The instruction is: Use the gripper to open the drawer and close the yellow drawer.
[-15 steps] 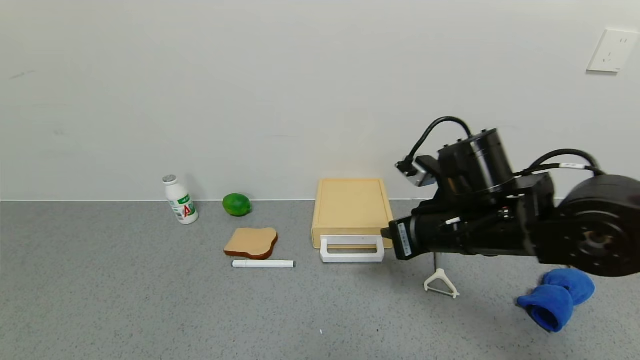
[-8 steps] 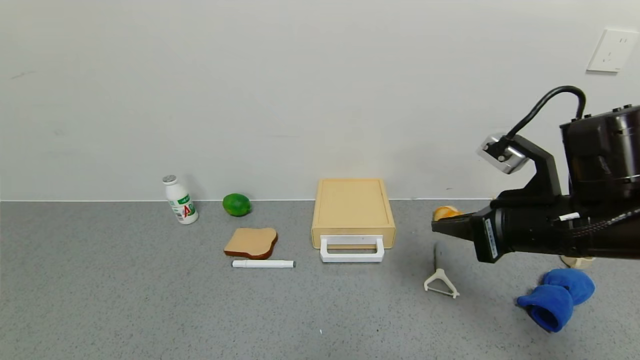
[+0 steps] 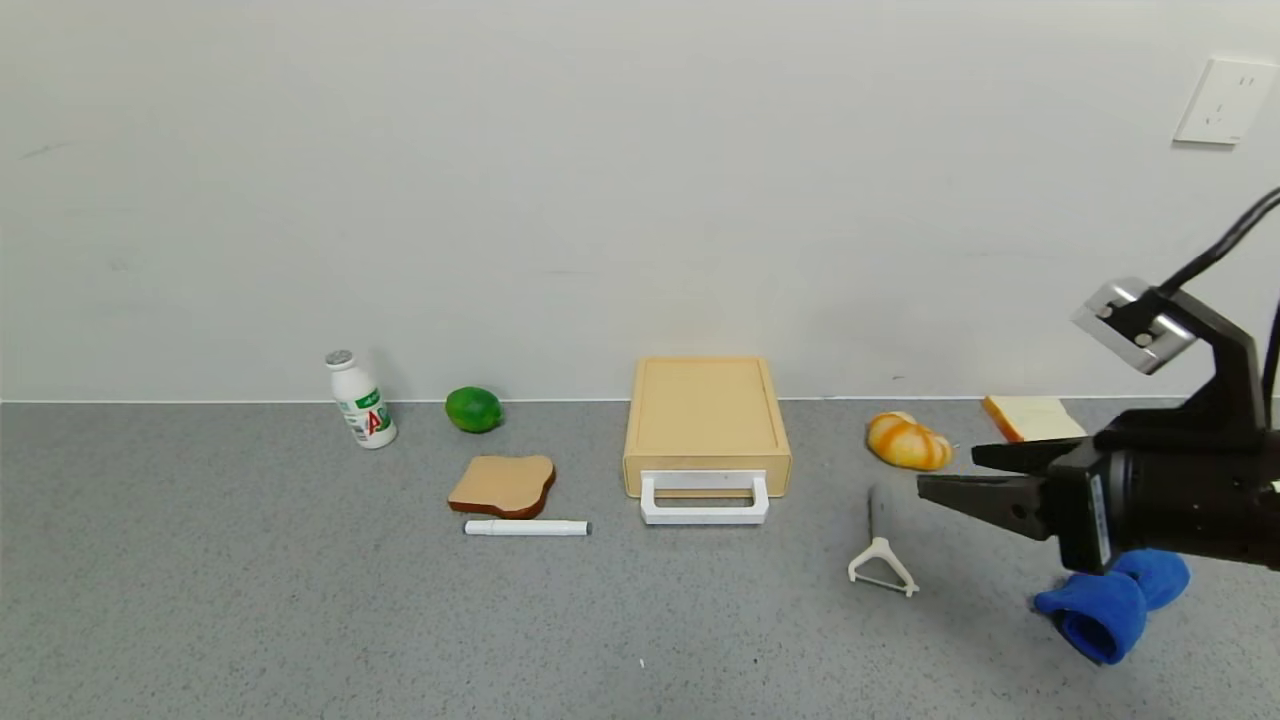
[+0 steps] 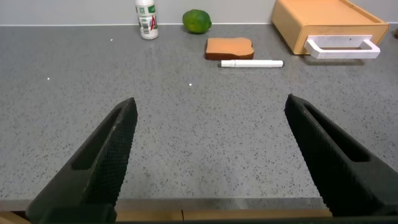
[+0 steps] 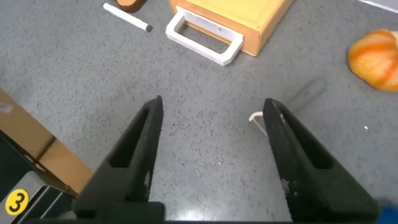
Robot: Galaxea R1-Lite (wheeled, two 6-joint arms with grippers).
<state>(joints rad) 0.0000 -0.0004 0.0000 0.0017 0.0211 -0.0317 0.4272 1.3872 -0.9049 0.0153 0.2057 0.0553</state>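
Starting at the far left of the grey table (image 3: pixel 200 600), a small white bottle (image 3: pixel 360 400) with a green label stands near the wall, and a green lime (image 3: pixel 474 409) sits just to its right. In front of the lime lies a brown toast slice (image 3: pixel 502 485), with a white marker (image 3: pixel 527 527) lying just before it. At the middle stands the yellow drawer (image 3: pixel 706 420), shut flush in its box against the wall, its white loop handle (image 3: pixel 704 498) facing forward. The left gripper (image 4: pixel 211 162) is out of the head view; its own camera shows it spread wide above bare table, holding nothing, well apart from the drawer. Right of the drawer lies a white peeler (image 3: pixel 880 560), and behind that an orange bread roll (image 3: pixel 908 441) and a pale bread slice (image 3: pixel 1032 417). The right gripper (image 3: pixel 970 475) hovers above the table to the right of the peeler, pointing left toward the drawer but well apart from it; its two fingers stand clearly parted with nothing between them. Below its wrist a blue cloth (image 3: pixel 1105 605) lies bunched on the table.
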